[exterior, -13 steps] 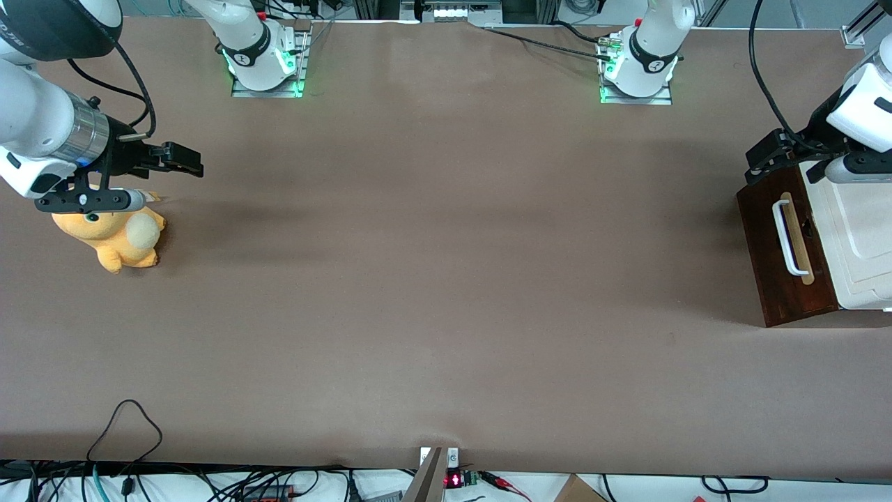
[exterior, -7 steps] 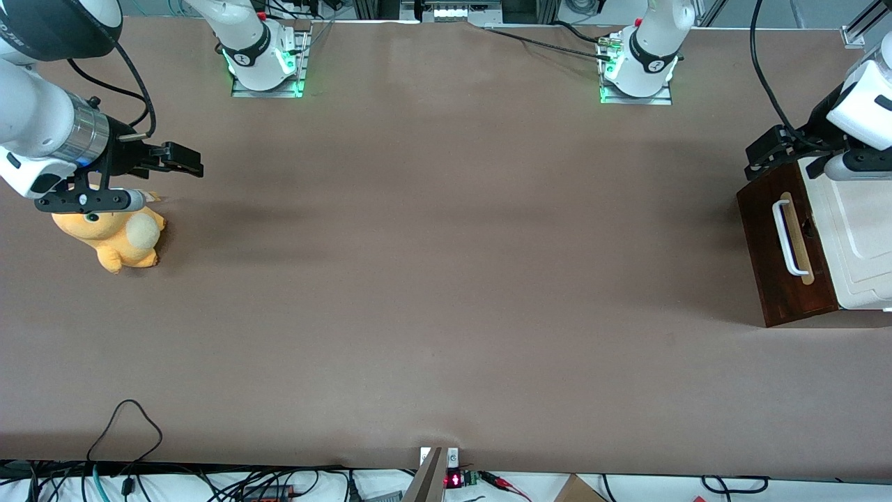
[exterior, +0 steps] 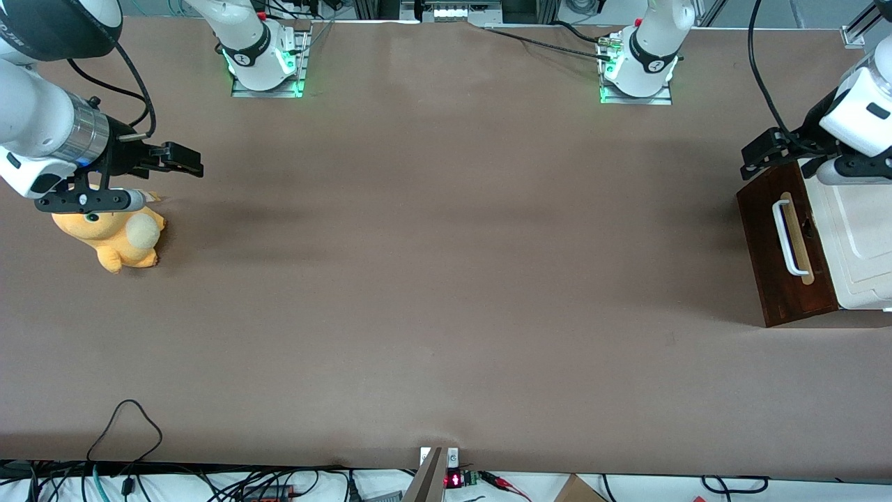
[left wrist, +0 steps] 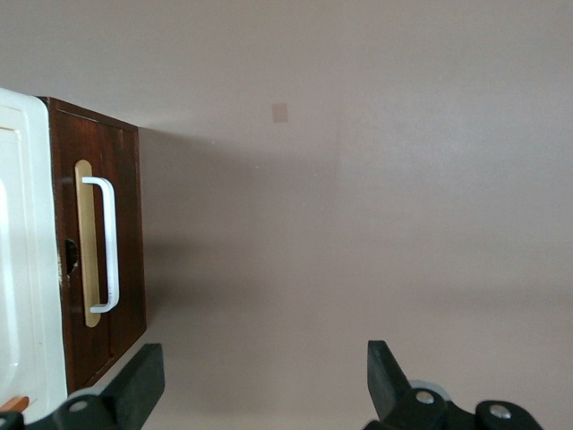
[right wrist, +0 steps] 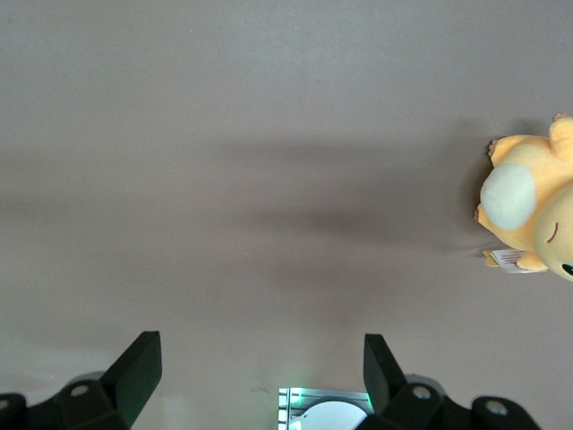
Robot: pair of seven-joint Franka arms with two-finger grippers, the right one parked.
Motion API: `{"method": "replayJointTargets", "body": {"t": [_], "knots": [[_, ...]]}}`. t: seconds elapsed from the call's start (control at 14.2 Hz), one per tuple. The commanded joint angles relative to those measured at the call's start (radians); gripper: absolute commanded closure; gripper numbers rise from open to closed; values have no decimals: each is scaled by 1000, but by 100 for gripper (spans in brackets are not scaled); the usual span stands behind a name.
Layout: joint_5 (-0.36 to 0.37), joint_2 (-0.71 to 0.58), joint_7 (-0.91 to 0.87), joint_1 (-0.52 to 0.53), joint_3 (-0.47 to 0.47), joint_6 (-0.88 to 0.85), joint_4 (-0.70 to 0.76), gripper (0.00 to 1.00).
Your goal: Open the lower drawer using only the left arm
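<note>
While spread, gripper (left wrist: 260, 390) faces lower drawer (left wrist: 106, 246).

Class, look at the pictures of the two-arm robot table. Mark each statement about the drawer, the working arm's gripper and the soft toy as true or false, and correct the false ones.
1. The lower drawer is closed. True.
2. The left arm's gripper is shut on the white bar handle. False: its fingers stand open and apart from the handle, above the cabinet's edge farther from the front camera.
3. An orange plush toy lies toward the parked arm's end of the table. True.
4. The plush toy sits on top of the cream-white cabinet. False: it rests on the brown table.
5. The handle is mounted on a pale wood strip. True.
</note>
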Motion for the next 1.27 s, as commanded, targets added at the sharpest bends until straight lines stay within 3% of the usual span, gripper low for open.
{"method": "replayJointTargets", "body": {"t": [0.0, 0.35, 0.49, 0.85, 0.99, 1.06, 1.2], "knots": [[139, 19, -119, -2, -74, -20, -10, 0], [489, 91, -473, -4, -290, -123, -91, 0], [608, 132, -581, -7, -335, -128, -166, 0], [821, 235, -829, -33, -340, -161, -335, 0], [908, 273, -853, -38, -340, -186, -378, 0], [941, 284, -853, -36, -340, -189, -392, 0], [938, 295, -833, -34, -338, -201, -389, 0]]}}
